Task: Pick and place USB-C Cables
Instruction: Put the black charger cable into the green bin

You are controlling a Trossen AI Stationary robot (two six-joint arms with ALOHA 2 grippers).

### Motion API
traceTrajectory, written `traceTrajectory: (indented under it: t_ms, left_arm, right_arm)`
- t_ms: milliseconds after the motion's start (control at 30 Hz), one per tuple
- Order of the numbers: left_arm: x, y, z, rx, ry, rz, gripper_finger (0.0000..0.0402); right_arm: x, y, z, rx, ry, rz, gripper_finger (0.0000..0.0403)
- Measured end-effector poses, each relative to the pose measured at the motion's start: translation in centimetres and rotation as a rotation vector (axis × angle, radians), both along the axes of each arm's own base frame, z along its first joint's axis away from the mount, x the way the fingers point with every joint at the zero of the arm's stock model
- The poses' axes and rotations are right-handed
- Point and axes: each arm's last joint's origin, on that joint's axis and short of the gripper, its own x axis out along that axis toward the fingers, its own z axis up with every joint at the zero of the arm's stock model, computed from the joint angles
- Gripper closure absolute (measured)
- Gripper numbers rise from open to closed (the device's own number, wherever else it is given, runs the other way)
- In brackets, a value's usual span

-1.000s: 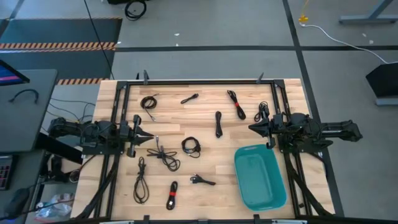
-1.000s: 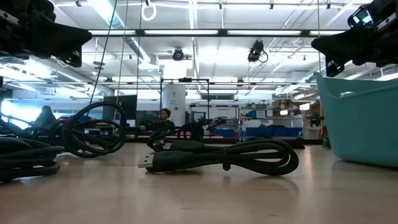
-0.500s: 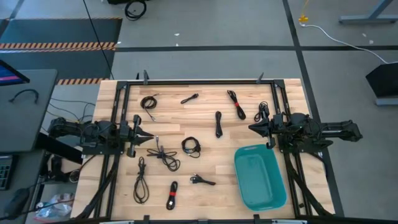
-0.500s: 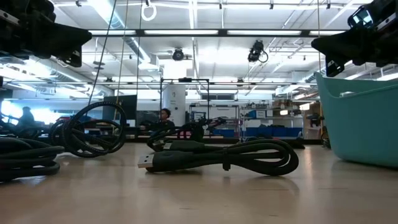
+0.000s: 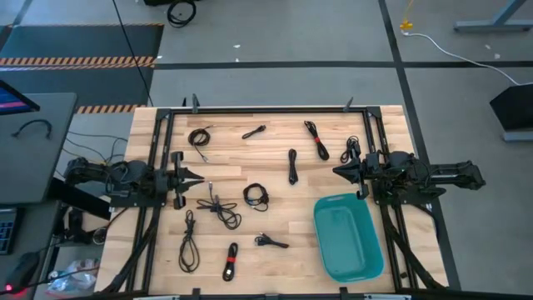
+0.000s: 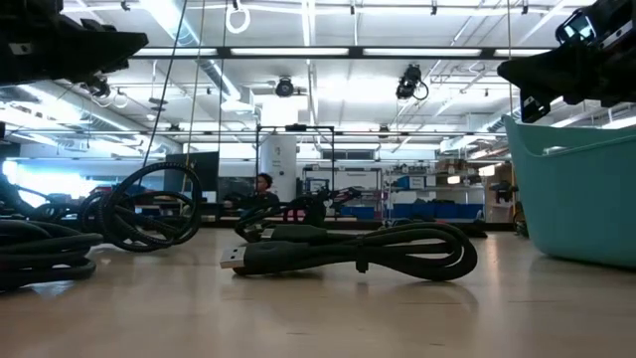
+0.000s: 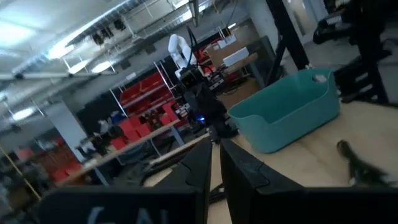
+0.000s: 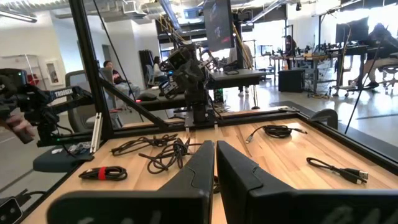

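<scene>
Black USB-C cables (image 5: 256, 196) are spread on the table (image 5: 275, 167), while both grippers, left gripper (image 5: 198, 175) and right gripper (image 5: 336, 172), are kept closed and empty above it.

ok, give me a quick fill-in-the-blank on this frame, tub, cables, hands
1. The teal tub holds ___ cables.
2. The tub sits nearest the ___ hand.
3. One cable bundle near the table's front edge wears a ___ band.
4. The left hand and right hand both hover with fingers ___.

Missing: no; right; red; shut
</scene>
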Motion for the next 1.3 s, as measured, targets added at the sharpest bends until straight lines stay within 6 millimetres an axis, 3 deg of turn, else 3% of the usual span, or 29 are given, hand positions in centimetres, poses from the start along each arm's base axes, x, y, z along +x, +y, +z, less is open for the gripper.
traceTrajectory:
  t_ms: [300,533,600,733,1000,1300]
  left_arm:
    - [-0.1,0.5,0.2,-0.41,-0.039,0.069,0.0361]
    - [-0.4,1.2,0.6,-0.991,-0.222,0.164,0.0361]
    - [-0.5,1.4,0.7,-1.087,-0.277,0.208,0.0361]
    - [-0.6,1.7,0.7,-1.171,-0.36,0.288,0.0361]
    - [-1.0,1.9,1.2,-1.241,-0.47,0.328,0.0361]
    - [-1.0,1.9,1.4,-1.243,-0.485,0.319,0.0361]
  right_arm:
    - [0.0,0.0,0.0,0.0,0.0,0.0,0.0378]
    - [0.0,0.0,0.0,0.0,0.0,0.0,0.0378]
    - [0.0,0.0,0.0,0.0,-0.003,0.0,0.0378]
    - [0.0,0.0,0.2,0.055,-0.017,0.006,0.0378]
    - [-0.3,0.0,1.7,0.415,-0.18,0.076,0.0378]
    - [-0.9,0.0,3.1,0.407,-0.34,0.106,0.0378]
